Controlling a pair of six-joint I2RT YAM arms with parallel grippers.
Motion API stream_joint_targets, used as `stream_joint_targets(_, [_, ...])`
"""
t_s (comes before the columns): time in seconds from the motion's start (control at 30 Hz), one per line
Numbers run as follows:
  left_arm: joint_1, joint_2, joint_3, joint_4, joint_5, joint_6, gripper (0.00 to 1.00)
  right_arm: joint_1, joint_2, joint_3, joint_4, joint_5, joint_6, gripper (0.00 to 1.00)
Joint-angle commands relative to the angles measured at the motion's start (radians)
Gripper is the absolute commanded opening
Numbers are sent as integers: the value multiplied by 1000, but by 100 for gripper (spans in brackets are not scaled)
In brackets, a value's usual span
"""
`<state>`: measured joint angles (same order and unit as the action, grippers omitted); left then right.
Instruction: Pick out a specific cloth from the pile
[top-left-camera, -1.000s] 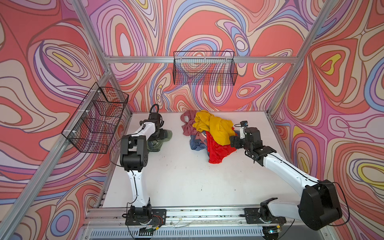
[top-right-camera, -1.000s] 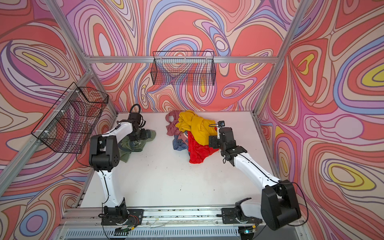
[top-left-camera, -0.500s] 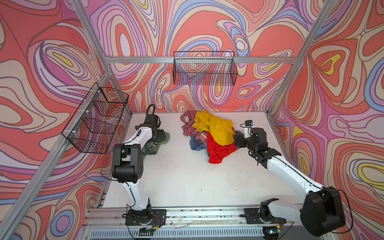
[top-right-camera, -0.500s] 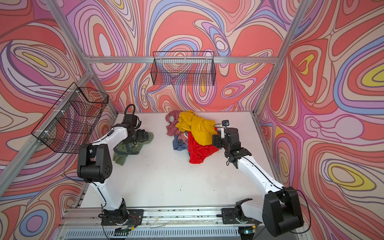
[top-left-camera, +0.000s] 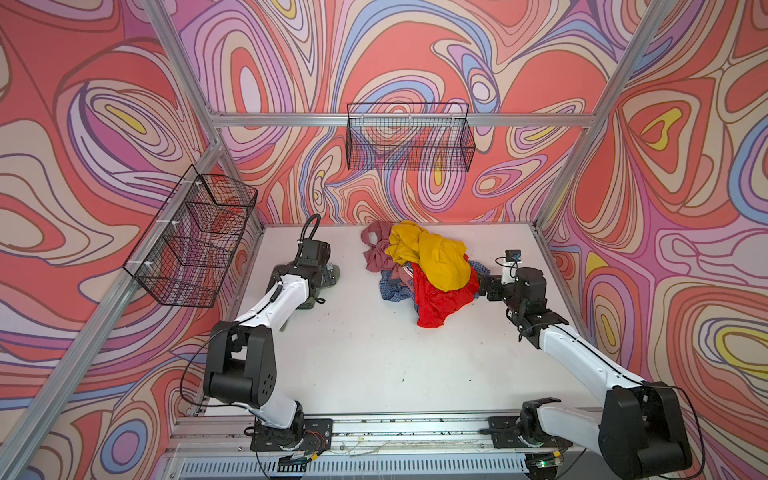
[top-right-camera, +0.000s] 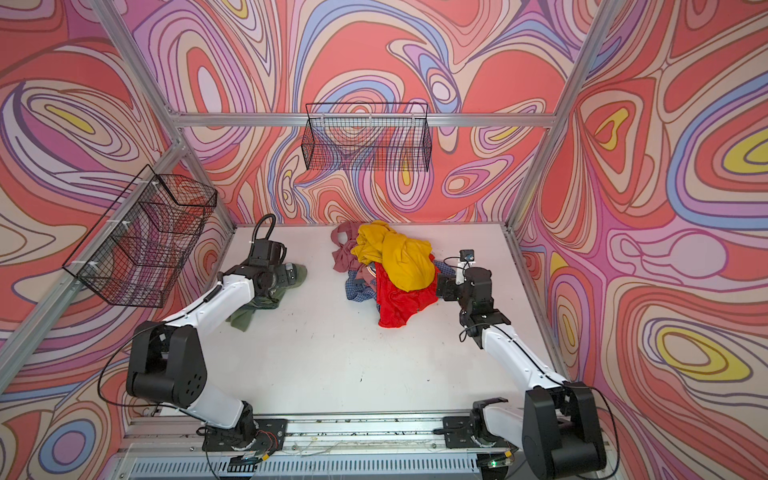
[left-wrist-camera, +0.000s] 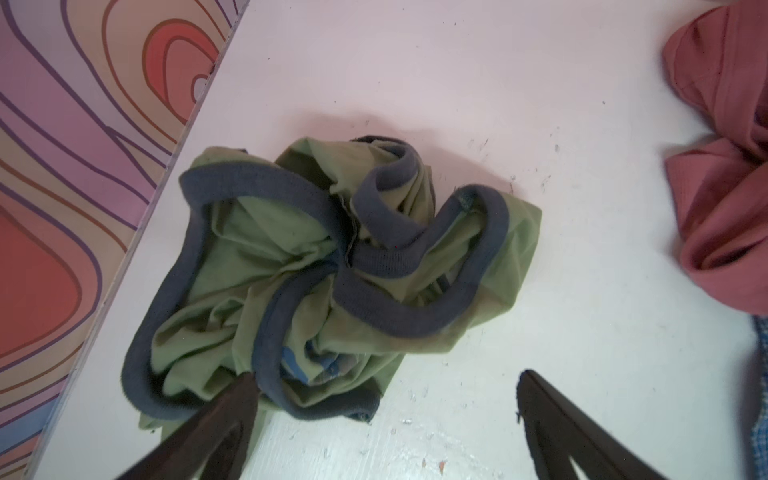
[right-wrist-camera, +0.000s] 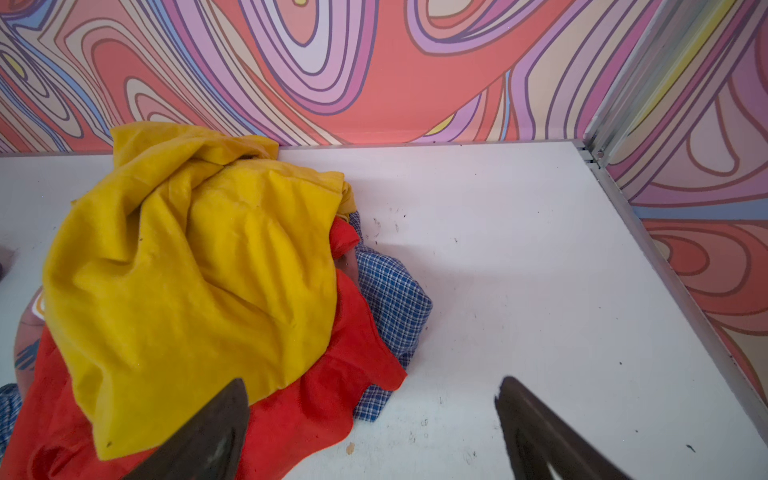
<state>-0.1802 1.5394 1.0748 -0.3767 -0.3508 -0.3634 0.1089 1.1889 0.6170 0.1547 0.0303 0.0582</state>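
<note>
The cloth, olive-green w/ grey-blue trim bands, is seen crumpled on the white counter, close to the left wall's edge and well apart from the pile. In both top views it is partly hidden under the left arm. The left end effector is held above it w/ fingers spread wide, and nothing is clamped btwn them. In the left wrist view one fingertip is seen over the cloth's trim edge and the other over bare counter; contact can't be told. The pile is heaped nr the back-centre of the counter. A mustard-yellow garment is laid on top, w/ a bright red garment under it. Blue checked fabric is exposed at the side, and a dusty pink garment at the pile's left. The right end effector is positioned just beside the pile's right side, fingers likewise spread apart, nothing gripped. One of its fingers is seen over the yellow/red fabric, the other over bare counter. A back wire basket and a left wire basket are hung on the walls.
</note>
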Motion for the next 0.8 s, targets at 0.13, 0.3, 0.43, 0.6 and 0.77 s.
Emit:
stream_joint_targets(0.13, [-76,-243,-285,272,-64,75,100,-20,4,-183,377,64,-17,97])
stream_joint_targets(0.3, [-75,-339,-434,400,-91,99,100,-23,122,-271,626,148,-56,97])
stream_joint_targets(0.43, [-76,-383,-516,515,-161,167,100,-26,280,-313,863,158,-67,97])
stream_joint_targets(0.6, [-75,-401,-690,849,-185,308,100,-26,488,-298,1050,164,-80,97])
stream_joint_targets(0.77, [-19,-135,-806,1417,-225,483,100,-40,538,-209,936,122,-80,98])
